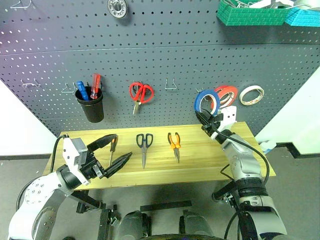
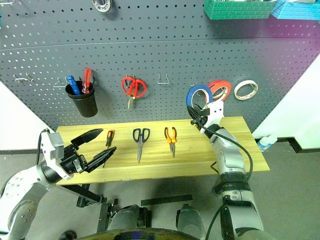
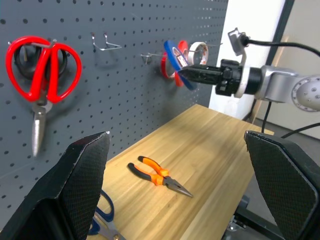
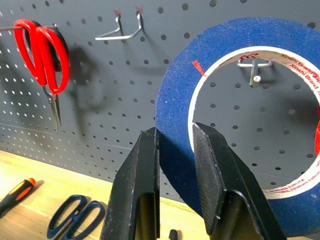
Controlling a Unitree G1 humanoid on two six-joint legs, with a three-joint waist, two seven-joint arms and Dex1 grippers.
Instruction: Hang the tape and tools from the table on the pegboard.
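1. Right gripper (image 4: 175, 145): closed on the blue tape (image 1: 206, 101), one finger inside the ring and one outside, pinching the lower part of its band.
2. Blue tape: held upright above the table's back edge, close in front of the pegboard (image 1: 165, 55). In the right wrist view a bare metal hook (image 4: 255, 70) shows through the ring's opening; whether the ring touches the hook cannot be told.
3. Left gripper (image 1: 116, 150): fingers spread wide, holding nothing, hovering over the table's (image 1: 200, 165) left front part, near the screwdriver.
4. Screwdriver (image 1: 112, 148): lies flat on the table just beside the left gripper, orange-and-black handle toward the pegboard.
5. Dark scissors (image 1: 144, 146): lie flat at the table's middle, handles toward the pegboard, blades closed.
6. Pliers (image 1: 174, 144): lie flat just right of the dark scissors, orange handles toward the pegboard.
7. Pegboard items, from the left: a black cup (image 1: 91, 105) holding a blue and a red screwdriver; red scissors (image 1: 140, 94) hanging on a hook; an empty hook (image 1: 171, 85); a red tape ring (image 1: 227, 94) just behind the blue tape; a cream-white tape ring (image 1: 251, 95) beside it.
8. Top of the pegboard: a green bin (image 1: 250, 12) and a teal bin (image 1: 304, 16) at the right.
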